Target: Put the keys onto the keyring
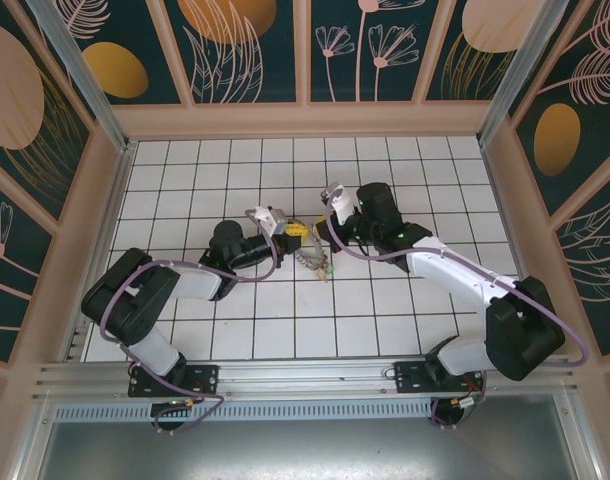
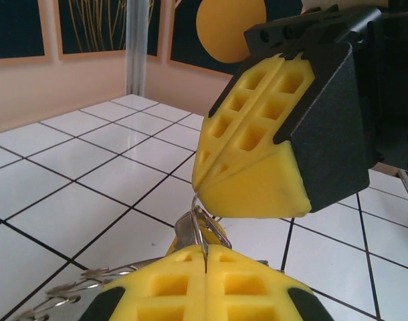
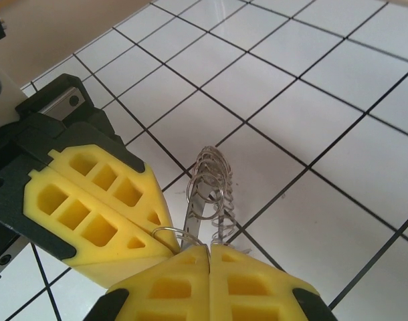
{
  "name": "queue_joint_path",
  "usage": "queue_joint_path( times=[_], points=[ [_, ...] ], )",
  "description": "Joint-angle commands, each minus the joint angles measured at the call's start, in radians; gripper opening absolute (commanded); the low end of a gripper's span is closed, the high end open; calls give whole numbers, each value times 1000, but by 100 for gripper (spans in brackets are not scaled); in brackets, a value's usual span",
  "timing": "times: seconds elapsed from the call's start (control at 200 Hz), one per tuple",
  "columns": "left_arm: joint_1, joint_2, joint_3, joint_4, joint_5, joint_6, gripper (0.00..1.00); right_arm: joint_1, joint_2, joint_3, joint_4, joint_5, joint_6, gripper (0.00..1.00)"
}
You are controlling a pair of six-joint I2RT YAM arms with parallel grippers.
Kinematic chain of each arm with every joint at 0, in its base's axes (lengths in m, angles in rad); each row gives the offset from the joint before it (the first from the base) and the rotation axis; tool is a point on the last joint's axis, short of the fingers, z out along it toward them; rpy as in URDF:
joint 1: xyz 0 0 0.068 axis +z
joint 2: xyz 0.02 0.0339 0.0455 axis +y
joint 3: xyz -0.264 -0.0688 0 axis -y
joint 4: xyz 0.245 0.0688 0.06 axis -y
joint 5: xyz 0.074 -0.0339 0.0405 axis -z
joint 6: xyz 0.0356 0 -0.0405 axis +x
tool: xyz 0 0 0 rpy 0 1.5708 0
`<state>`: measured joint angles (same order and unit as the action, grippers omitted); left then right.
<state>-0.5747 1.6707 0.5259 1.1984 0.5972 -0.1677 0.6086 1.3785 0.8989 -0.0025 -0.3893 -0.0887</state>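
Left gripper (image 2: 205, 259) and right gripper (image 3: 209, 254) meet tip-to-tip; both clamp the keyring (image 3: 214, 180).

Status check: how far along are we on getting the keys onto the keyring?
Done: nothing I can confirm. The keys and keyring sit bunched below the fingertips, and I cannot tell whether any key is threaded.
In hand: the left gripper and right gripper are both shut, tip to tip, apparently pinching a thin wire loop.
Left: working the keys onto the keyring, then releasing.
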Motion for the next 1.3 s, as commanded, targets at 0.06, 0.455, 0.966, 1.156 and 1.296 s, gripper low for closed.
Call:
queue_joint_path(
  times=[0.06, 0.455, 0.966, 1.156, 1.296],
  points=[
    [-7, 37, -32, 318, -39, -74, 0, -17, 39, 27, -48, 44, 64, 0],
    [-9, 90, -9, 185, -30, -14, 3, 3, -1, 28, 6, -15, 23, 0],
    [-10, 56, 50, 1, -5, 79, 16, 18, -6, 42, -24, -15, -29, 0],
    [-10, 18, 73, -135, 16, 149, 17, 20, -6, 50, -31, -15, -41, 0],
    [-9, 5, 77, -155, 14, 165, 15, 21, 1, 56, -42, -22, -48, 0]
  ],
)
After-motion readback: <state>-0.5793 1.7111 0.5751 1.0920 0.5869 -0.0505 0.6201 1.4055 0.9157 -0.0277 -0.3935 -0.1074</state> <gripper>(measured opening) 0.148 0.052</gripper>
